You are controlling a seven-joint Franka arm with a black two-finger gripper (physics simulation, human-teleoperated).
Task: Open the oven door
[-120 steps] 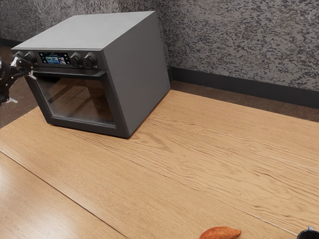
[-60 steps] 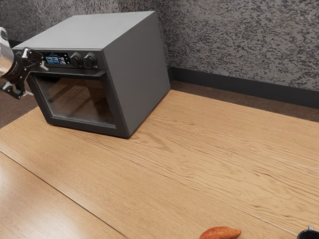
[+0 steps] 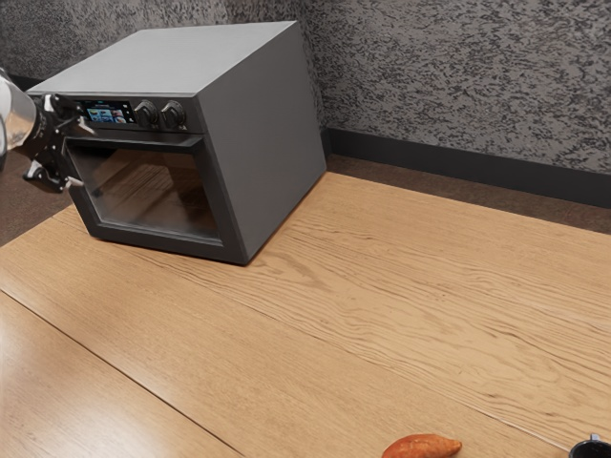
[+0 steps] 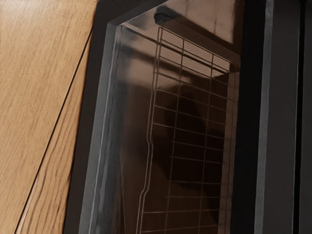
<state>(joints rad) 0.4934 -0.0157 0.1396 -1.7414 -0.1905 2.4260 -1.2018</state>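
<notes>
The door is shut on the front of the oven, and the oven sits on the wood table in the exterior view's left part. The door has a big window with a dark edge all around it. Its handle runs along the top. In the wrist view, a wire rack can be seen behind the glass (it looks like a little fence).

The gripper is in front of the oven, close to the door's top corner on the exterior view's left. Its fingers are spread, one higher and one lower. I can't tell if they touch the door. Above the handle is a small lit screen, and next to it are two round knobs.

Well apart from the oven, near the exterior view's lower edge, lies an orange lump (a bit like a sweet potato). Just beside it, in the corner, is part of a dark cup. Behind the table is a speckled gray wall with a dark strip at the bottom.
</notes>
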